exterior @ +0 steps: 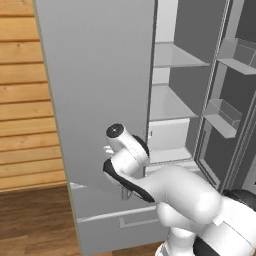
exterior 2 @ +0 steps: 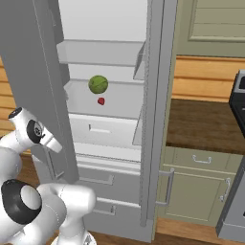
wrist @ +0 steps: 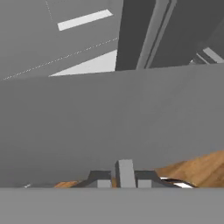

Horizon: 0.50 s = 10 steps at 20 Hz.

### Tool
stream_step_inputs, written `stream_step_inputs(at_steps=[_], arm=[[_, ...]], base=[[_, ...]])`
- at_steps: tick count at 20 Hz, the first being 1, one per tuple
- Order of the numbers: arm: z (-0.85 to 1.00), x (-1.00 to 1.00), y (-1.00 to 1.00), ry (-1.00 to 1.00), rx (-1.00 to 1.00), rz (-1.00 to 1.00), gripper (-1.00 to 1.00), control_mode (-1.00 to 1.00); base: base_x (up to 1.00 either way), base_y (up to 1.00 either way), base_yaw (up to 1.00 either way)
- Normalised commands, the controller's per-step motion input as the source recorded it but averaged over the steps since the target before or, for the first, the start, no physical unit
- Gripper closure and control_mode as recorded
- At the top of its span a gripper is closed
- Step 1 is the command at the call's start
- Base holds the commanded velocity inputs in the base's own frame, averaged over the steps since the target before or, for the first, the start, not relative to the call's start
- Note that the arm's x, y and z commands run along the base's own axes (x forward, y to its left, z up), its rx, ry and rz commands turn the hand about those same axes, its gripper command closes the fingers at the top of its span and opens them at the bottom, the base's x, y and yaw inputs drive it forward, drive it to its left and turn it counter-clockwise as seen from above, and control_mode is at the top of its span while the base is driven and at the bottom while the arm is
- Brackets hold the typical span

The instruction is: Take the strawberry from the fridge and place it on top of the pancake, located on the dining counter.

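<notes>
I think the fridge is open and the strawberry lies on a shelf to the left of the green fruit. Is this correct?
Not quite. The fridge is open, but the strawberry lies just below and slightly right of the green fruit on the shelf, as the right base view shows.

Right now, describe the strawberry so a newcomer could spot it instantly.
Look into the open fridge, at the middle shelf above the white drawer. The strawberry lies there, just below a round green fruit; it is the tiny red one, far smaller.
</notes>
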Motion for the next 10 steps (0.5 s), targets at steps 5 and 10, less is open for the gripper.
stream_step_inputs(at_steps=[5,10], arm=[[-0.25,-0.42,0.72,0.0,0.0,0.0,-1.0,-1.0],[-0.02,-0.02,0.44,-0.04,0.0,-0.01,-1.0,-1.0]], base=[[0.0,0.0,0.0],[0.0,0.0,0.0]])
